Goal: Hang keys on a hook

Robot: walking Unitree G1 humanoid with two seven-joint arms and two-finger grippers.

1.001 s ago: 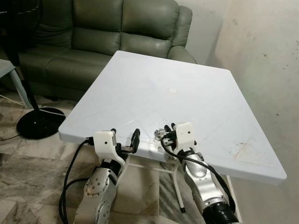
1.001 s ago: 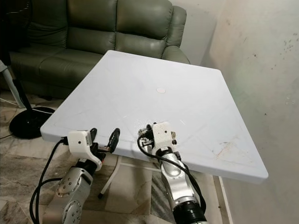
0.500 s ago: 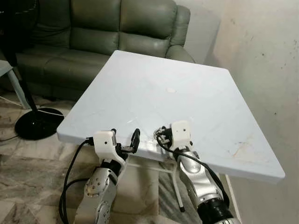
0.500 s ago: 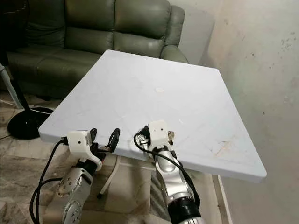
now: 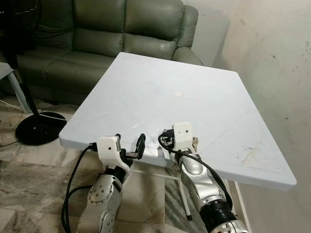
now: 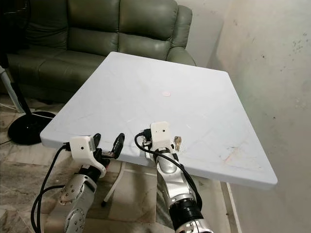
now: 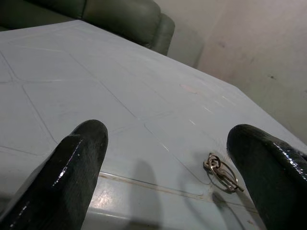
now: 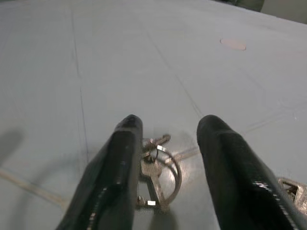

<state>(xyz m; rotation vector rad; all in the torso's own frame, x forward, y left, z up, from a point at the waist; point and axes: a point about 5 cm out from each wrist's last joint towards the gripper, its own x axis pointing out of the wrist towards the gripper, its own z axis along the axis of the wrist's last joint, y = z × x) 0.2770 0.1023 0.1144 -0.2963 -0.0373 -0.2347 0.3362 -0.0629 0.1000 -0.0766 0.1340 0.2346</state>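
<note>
1. Small bunch of metal keys on a wire ring (image 8: 156,177): lay flat on the white plastic desk (image 5: 146,92), close to its near edge. In the right wrist view the ring sat between the two black fingers (image 8: 120,172), low against the desk surface. In the left wrist view the same bunch (image 7: 220,171) lay near the front seam of the desk top.
2. Right pincer (image 8: 165,167): poised over the keys, fingers spread to either side of the ring and not closed on it. Whether a finger touched the ring could not be told. From the head camera its white wrist housing (image 5: 183,135) stood over the near edge of the desk.
3. Left pincer (image 5: 129,145): held at the near edge of the desk, well to the left of the keys, fingers wide apart and holding nothing.
4. White plastic desk: square top with faint moulded lines, a small round pale spot (image 5: 178,94) near the centre, brownish stain (image 5: 252,155) toward the near right corner.
5. Green leather sofa (image 5: 97,34): behind the desk.
6. Black round fan base (image 5: 36,127): on the marbled tile floor (image 5: 29,174), left of the desk.
</note>
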